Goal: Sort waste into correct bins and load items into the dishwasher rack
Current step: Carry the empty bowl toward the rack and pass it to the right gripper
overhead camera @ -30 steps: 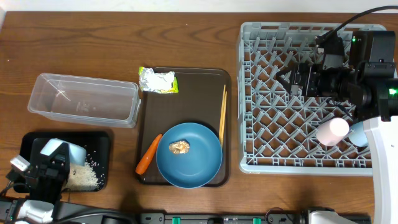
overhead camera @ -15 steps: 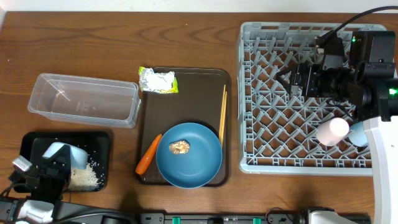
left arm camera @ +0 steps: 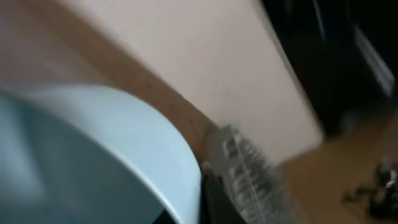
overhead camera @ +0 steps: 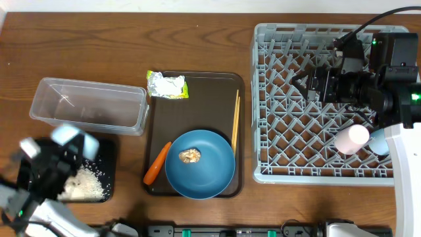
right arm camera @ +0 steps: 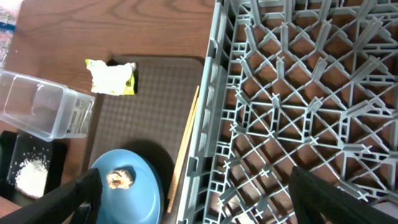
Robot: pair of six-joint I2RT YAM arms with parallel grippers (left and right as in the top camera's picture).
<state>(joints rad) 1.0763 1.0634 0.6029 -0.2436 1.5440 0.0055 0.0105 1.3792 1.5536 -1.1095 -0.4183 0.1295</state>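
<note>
My left gripper (overhead camera: 60, 150) is shut on the rim of the small light blue cup, raised and blurred over the black tray bin (overhead camera: 105, 172), which holds rice grains (overhead camera: 82, 185). The left wrist view shows the cup (left arm camera: 93, 149) filling the lower left of the frame, with a dark finger (left arm camera: 214, 200) at its rim. The carrot (overhead camera: 156, 162), blue plate (overhead camera: 204, 174) with a brown lump (overhead camera: 190, 155), chopsticks (overhead camera: 235, 122) and wrapper (overhead camera: 166, 85) lie in the middle. My right gripper (overhead camera: 304, 85) hangs open over the dishwasher rack (overhead camera: 289, 158), empty (right arm camera: 205, 196). A pink cup (overhead camera: 352, 139) and a light blue cup (overhead camera: 378, 142) stand in the rack.
The clear tub (overhead camera: 89, 105) stands just behind the black tray. A dark brown serving tray (overhead camera: 210, 92) carries the plate, carrot and chopsticks. The wrapper overlaps its far left corner. The right arm's body covers the rack's right side.
My left gripper has risen with the cup and swung away from the table's front edge, towards the clear tub, blurring in the overhead view. The right arm has not moved.
</note>
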